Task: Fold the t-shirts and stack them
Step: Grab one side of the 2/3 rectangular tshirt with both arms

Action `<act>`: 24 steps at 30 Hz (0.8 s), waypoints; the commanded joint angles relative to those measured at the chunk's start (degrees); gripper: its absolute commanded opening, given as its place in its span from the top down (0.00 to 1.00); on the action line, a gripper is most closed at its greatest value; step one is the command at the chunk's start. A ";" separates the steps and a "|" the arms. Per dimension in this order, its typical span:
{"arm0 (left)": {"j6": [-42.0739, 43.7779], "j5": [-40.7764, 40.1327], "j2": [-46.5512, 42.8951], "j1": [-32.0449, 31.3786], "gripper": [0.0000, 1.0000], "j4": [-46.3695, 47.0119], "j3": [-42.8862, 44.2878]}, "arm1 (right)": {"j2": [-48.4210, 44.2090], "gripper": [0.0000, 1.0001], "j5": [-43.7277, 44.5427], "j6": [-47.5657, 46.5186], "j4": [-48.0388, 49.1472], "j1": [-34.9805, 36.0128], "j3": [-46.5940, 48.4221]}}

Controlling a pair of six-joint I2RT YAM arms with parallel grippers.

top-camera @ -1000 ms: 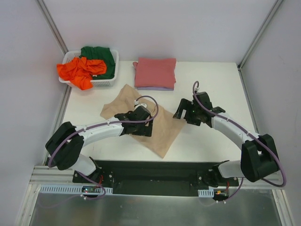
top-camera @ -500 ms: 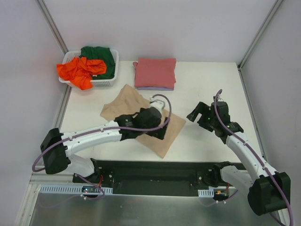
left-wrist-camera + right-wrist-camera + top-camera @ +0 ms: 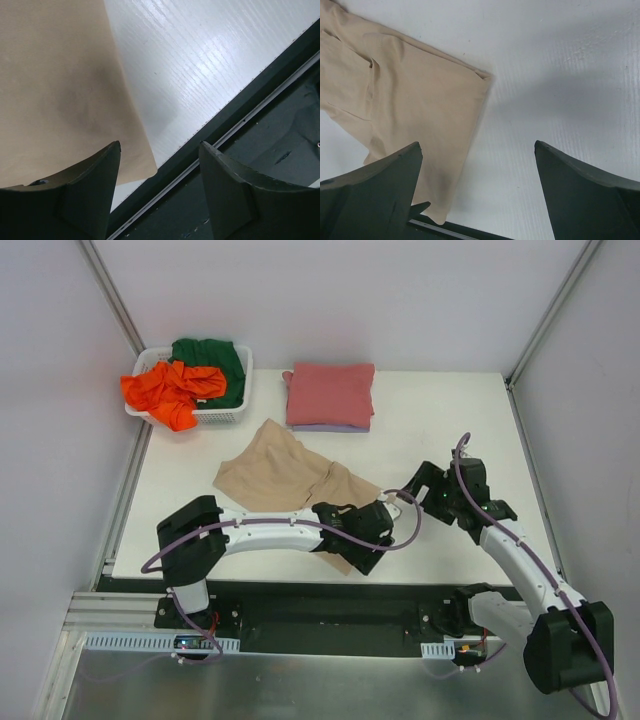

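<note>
Tan-beige t-shirt point(image 3: 285, 480) lies unfolded and rumpled on the tabletop point(image 3: 450, 410), long axis on a diagonal from far-left to near-right, its near corner close to the tabletop's front edge. The left hand point(image 3: 366, 552) hovers over that near corner. In the wrist view its fingers are spread, with the cloth's edge under the left finger and nothing pinched. The right hand point(image 3: 410, 488) is just beside the shirt's right-hand corner, fingers spread wide over bare tabletop, holding nothing. Judgement: the left hand is nearer, so the corner pinch falls to it. The shirt lies to the left of the right hand. The pinkish-red t-shirt point(image 3: 330, 393) is folded on the pale lavender t-shirt point(image 3: 330, 427) at the far middle. The orange t-shirt point(image 3: 170, 390) and dark green t-shirt point(image 3: 215, 360) are heaped in the white basket point(image 3: 225, 418), far left. All four are well apart from the hands, and nothing stands in the way.
</note>
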 commanded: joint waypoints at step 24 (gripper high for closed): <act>-2.93 -4.08 4.80 -2.06 0.63 -2.54 -3.40 | 4.42 0.04 -3.37 -0.58 1.37 -1.87 -0.53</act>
